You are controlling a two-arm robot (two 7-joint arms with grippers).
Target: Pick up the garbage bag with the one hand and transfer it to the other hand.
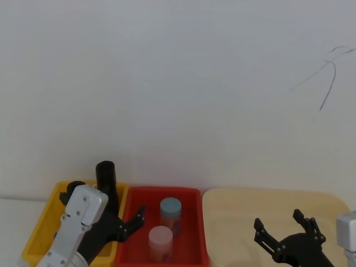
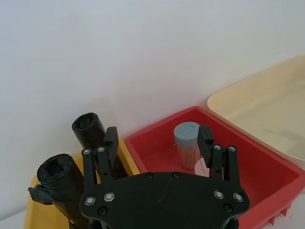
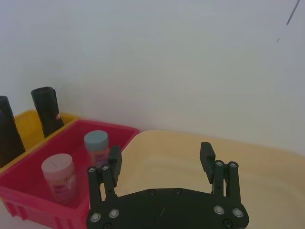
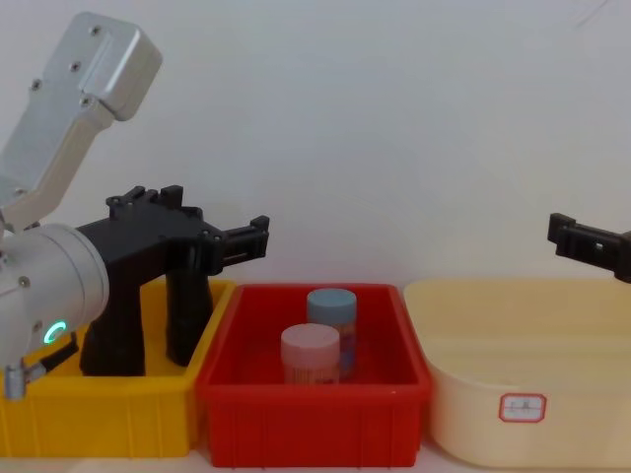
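Observation:
The garbage bag point(image 2: 59, 183), a thick wrinkled black roll, stands in the yellow bin point(image 4: 108, 419) beside a slimmer black roll point(image 2: 89, 131). From the chest it shows as the leftmost roll point(image 4: 108, 340). My left gripper point(image 2: 158, 143), on the green-ringed arm, hovers open above the wall between the yellow and red bins, holding nothing; its fingers point(image 4: 258, 235) point forward above the rolls' tops. The slimmer roll stands just outside one finger. My right gripper point(image 3: 160, 152) is open and empty over the beige tub point(image 1: 233, 222), also seen at the chest view's right edge point(image 4: 572, 235).
The red bin point(image 4: 311, 419) in the middle holds a blue-capped jar point(image 4: 330, 307) and a pink-capped jar point(image 4: 310, 350). A white wall runs close behind all three containers. A small label sits on the tub's front point(image 4: 523, 406).

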